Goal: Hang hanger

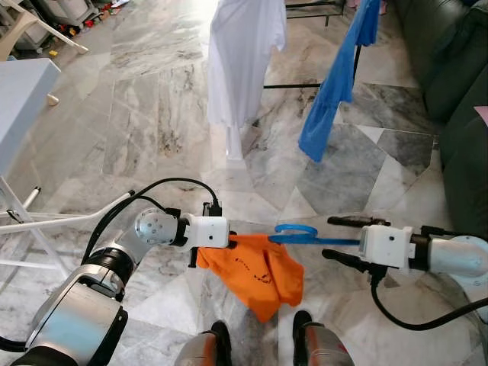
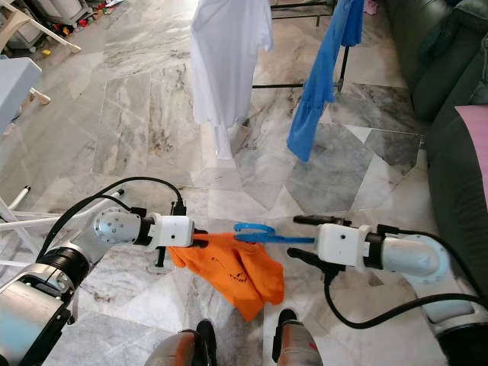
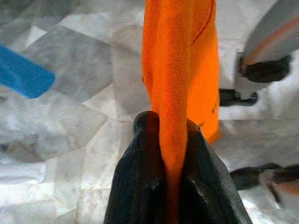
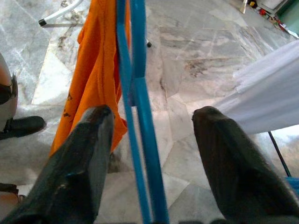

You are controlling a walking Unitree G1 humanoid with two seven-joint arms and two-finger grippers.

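Lying between spread fingers (image 4: 88, 154): hanger (image 4: 140, 116).

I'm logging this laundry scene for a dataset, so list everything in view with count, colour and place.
Orange garment: 1, orange, hanging between the arms, pinched at one edge by the left claw.
Hanger: 1, blue, between the right claw's open fingers, its hook beside the garment.
White garment: 1, white, hanging ahead.
Blue garment: 1, blue, hanging to its right.
Sofa: 1, dark green, far right.
Table: 1, pale blue-grey, far left.
Floor: grey marble.
Left claw: 1, black, shut on cloth.
Right claw: 1, black, open.
Feet: 2, black, bottom.
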